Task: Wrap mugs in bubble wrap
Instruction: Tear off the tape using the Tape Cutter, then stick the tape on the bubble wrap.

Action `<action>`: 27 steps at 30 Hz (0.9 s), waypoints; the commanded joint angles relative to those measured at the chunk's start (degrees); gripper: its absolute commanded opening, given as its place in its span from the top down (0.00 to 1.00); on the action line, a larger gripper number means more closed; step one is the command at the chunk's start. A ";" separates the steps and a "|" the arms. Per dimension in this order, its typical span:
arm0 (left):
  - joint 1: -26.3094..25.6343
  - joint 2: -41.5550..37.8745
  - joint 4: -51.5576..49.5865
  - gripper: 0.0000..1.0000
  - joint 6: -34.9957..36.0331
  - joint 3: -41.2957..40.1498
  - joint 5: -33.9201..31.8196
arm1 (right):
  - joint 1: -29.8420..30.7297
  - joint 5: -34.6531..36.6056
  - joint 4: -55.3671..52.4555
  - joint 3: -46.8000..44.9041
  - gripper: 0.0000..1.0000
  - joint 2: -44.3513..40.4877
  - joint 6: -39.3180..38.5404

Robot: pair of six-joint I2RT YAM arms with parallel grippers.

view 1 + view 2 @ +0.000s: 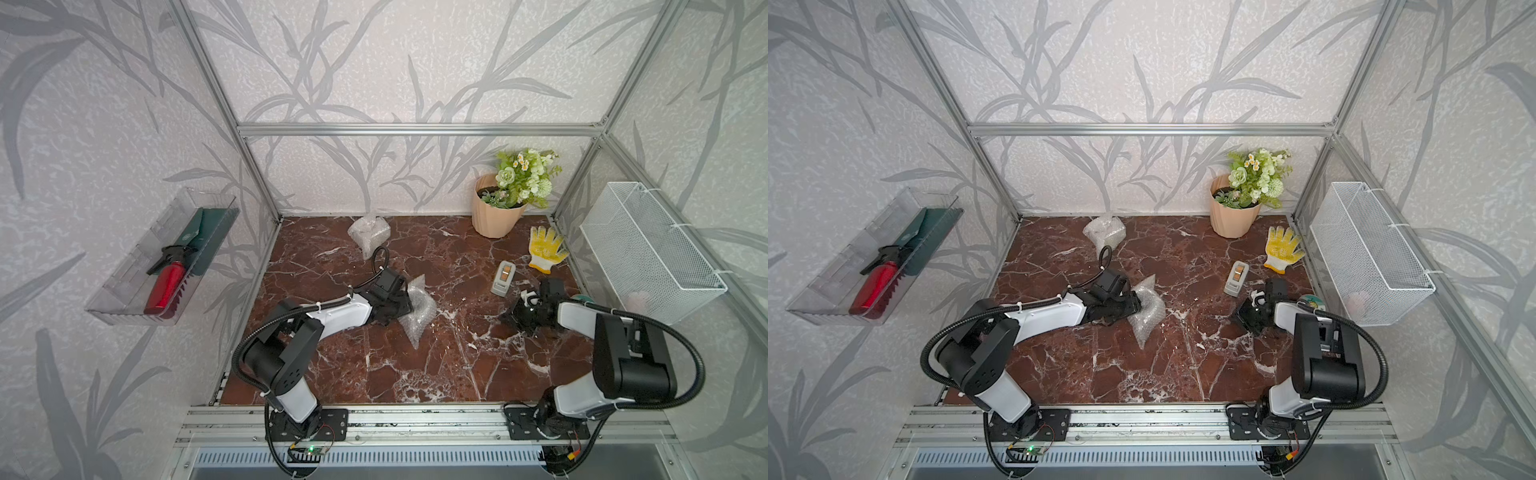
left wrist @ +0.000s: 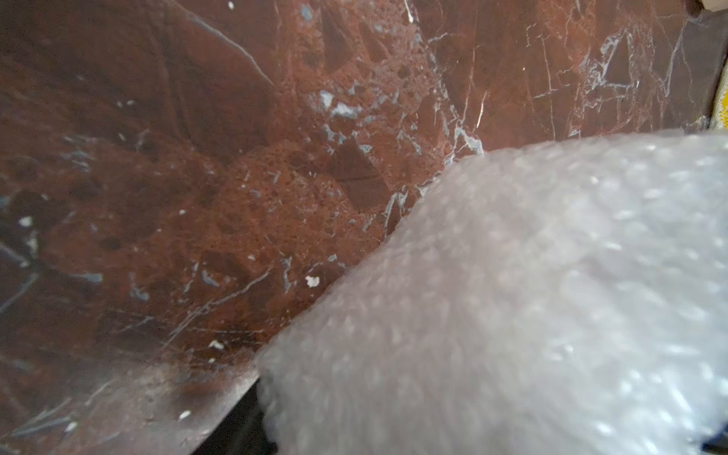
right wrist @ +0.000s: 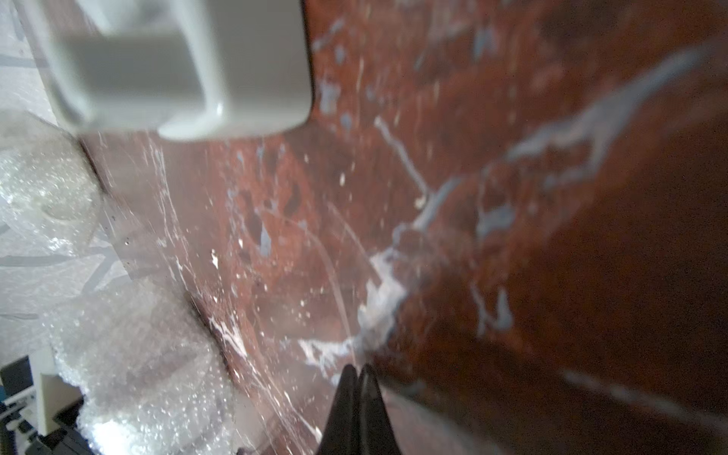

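We start at the left claw (image 1: 409, 306): its jaws stand wide around the wrap (image 1: 420, 318) and pinch it, a crumpled clear bundle near the middle of the table (image 1: 415, 374). 1 corner of the wrap sticks up past the claw toward the back. Another corner trails toward the front edge, touching the marble. In the left wrist view the bubbled plastic fills the space right before the lens, and what it covers is hidden from us.

Over to the right claw (image 3: 358, 374): in the right wrist view its 2 black tips are pressed together with nothing between them, low over the bare marble. Both top views put it on the right side of the table, well apart from the wrap, with the grey tape dispenser (image 1: 503, 279) just beside it toward the back.

Further out, a 2nd bundle (image 1: 369, 233) of wrap sits by the back wall, apart from both arms. In the back right corner we see the peach pot (image 1: 496, 218) with flowers and a yellow glove (image 1: 545, 248) lying flat near it. A white mesh basket (image 1: 648, 245) hangs on the right wall.
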 commanded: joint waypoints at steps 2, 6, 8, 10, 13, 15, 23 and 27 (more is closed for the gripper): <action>0.28 3.14 -4.32 0.37 3.13 -1.34 -0.31 | 3.82 3.57 -5.75 4.01 1.00 -10.71 0.13; 0.28 3.64 -0.92 0.37 4.29 -1.91 2.16 | 8.13 1.61 -7.26 12.75 1.00 -11.34 5.08; 0.29 4.00 1.14 0.37 4.30 -2.31 3.45 | 12.17 2.85 -10.67 18.57 1.00 -8.49 7.12; 0.28 4.25 2.70 0.35 4.42 -2.49 4.49 | 17.24 5.17 -15.15 25.05 1.00 -4.30 8.07; 0.27 4.15 3.71 0.35 5.27 -2.55 5.28 | 21.77 2.24 -14.72 32.25 1.00 2.27 12.14; 0.29 4.00 3.73 0.35 5.93 -2.31 5.21 | 24.21 -0.86 -17.09 39.13 1.00 7.75 12.66; 0.24 4.72 4.14 0.34 5.94 -1.70 5.19 | 34.45 -5.90 -29.24 57.81 1.00 21.91 8.47; 0.26 5.21 4.61 0.34 5.65 -1.26 5.92 | 35.57 -7.18 -25.74 52.85 1.00 20.98 10.03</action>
